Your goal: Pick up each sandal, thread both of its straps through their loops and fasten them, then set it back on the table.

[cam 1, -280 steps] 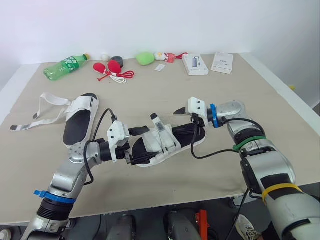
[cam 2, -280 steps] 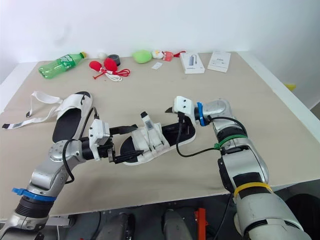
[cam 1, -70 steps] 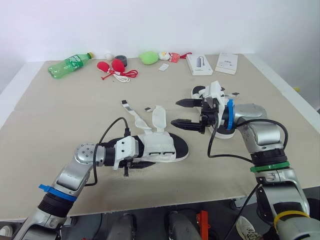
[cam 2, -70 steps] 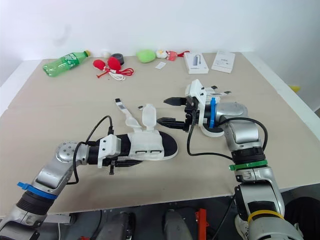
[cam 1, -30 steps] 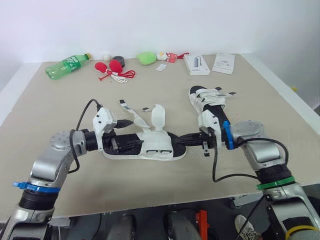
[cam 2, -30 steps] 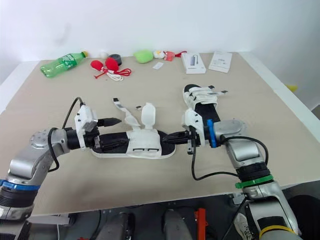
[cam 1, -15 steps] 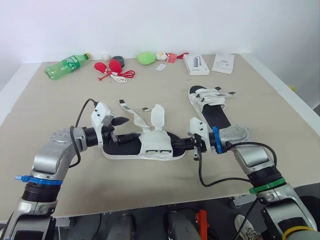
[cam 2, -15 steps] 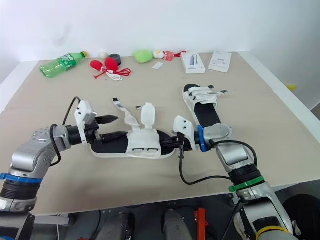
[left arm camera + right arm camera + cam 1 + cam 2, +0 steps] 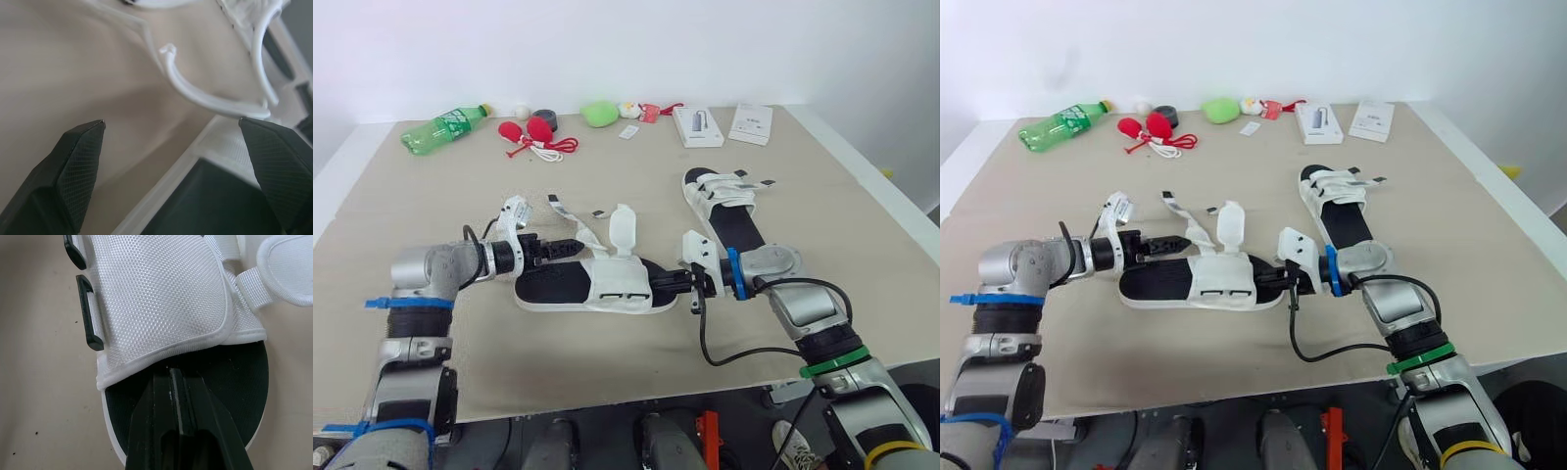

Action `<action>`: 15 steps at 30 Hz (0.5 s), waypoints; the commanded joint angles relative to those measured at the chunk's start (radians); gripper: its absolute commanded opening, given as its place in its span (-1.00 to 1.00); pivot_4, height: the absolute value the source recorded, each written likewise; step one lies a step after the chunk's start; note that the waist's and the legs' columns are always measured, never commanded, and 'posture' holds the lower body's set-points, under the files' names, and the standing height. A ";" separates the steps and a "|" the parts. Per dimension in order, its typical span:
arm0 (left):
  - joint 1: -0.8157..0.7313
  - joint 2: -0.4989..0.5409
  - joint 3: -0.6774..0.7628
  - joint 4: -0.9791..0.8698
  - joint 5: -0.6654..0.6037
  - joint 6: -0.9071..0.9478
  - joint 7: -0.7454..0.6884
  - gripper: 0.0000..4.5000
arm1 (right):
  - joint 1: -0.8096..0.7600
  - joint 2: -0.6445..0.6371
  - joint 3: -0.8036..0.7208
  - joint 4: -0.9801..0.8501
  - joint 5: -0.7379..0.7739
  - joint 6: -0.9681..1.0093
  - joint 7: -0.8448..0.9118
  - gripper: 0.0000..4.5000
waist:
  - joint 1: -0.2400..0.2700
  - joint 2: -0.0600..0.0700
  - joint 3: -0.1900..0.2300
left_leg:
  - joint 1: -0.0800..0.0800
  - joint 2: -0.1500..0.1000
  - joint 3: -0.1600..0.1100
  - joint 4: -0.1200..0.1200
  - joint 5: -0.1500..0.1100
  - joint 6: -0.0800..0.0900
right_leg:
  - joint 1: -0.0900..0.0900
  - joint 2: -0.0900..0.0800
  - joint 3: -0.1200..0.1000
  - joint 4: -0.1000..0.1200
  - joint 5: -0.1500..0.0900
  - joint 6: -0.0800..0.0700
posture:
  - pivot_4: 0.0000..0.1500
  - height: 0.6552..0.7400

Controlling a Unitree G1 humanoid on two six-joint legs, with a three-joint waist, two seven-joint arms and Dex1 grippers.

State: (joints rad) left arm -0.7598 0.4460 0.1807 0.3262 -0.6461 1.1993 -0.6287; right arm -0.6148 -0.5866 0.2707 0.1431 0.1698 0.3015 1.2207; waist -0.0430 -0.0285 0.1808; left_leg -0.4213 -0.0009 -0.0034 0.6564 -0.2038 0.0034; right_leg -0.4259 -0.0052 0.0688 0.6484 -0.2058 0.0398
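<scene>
Unfastened sandal (image 9: pixel 599 288) lies flat mid-table (image 9: pixel 636 176), straps loose. Left gripper (image 9: pixel 570 245) at heel end, fingers spread wide, nothing pinched. Right gripper (image 9: pixel 172 374) at toe, fingers pressed together on black footbed. Fastened sandal (image 9: pixel 729 208) lies near, beyond right arm.

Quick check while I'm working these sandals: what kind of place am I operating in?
Probably a robot test lab rather than a home: a plain tan table against a blank white wall, with unrelated props lined along its far edge, such as a green bottle and a white box.
</scene>
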 commanded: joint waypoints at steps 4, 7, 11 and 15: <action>-0.118 -0.082 0.086 0.116 -0.037 0.108 0.079 1.00 | -0.025 -0.008 -0.019 -0.020 0.006 -0.006 0.006 -0.99 | 0.001 0.000 0.000 | -0.001 -0.002 -0.001 0.000 0.000 0.000 | 0.000 -0.001 0.000 0.000 0.000 0.000 | 1.00 1.00; -0.150 -0.104 0.109 0.165 -0.040 0.135 0.091 1.00 | -0.025 -0.010 -0.020 -0.023 0.006 -0.003 0.006 -0.99 | 0.001 0.000 0.000 | -0.001 -0.003 -0.001 0.000 0.000 0.000 | 0.000 -0.002 0.001 0.000 0.001 -0.001 | 1.00 1.00; -0.173 -0.086 0.137 0.182 -0.072 0.182 0.055 1.00 | -0.020 -0.020 -0.022 -0.040 0.009 0.005 0.010 -0.99 | 0.000 0.000 0.000 | -0.001 -0.003 -0.001 0.000 0.000 0.000 | 0.000 -0.002 0.001 0.000 0.002 -0.003 | 1.00 1.00; -0.210 -0.088 0.200 0.235 -0.100 0.259 0.069 1.00 | -0.020 -0.022 -0.022 -0.041 0.010 0.005 0.007 -0.99 | -0.001 0.000 0.000 | -0.001 -0.003 -0.002 0.000 0.000 0.000 | 0.000 -0.002 0.001 0.000 0.002 -0.002 | 1.00 1.00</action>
State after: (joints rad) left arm -0.9400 0.3469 0.3448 0.5484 -0.7175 1.4284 -0.5563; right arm -0.6185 -0.5989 0.2706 0.1385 0.1699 0.3087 1.2229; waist -0.0437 -0.0285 0.1808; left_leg -0.4221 -0.0039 -0.0052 0.6561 -0.2037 0.0028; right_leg -0.4259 -0.0070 0.0694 0.6486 -0.2043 0.0385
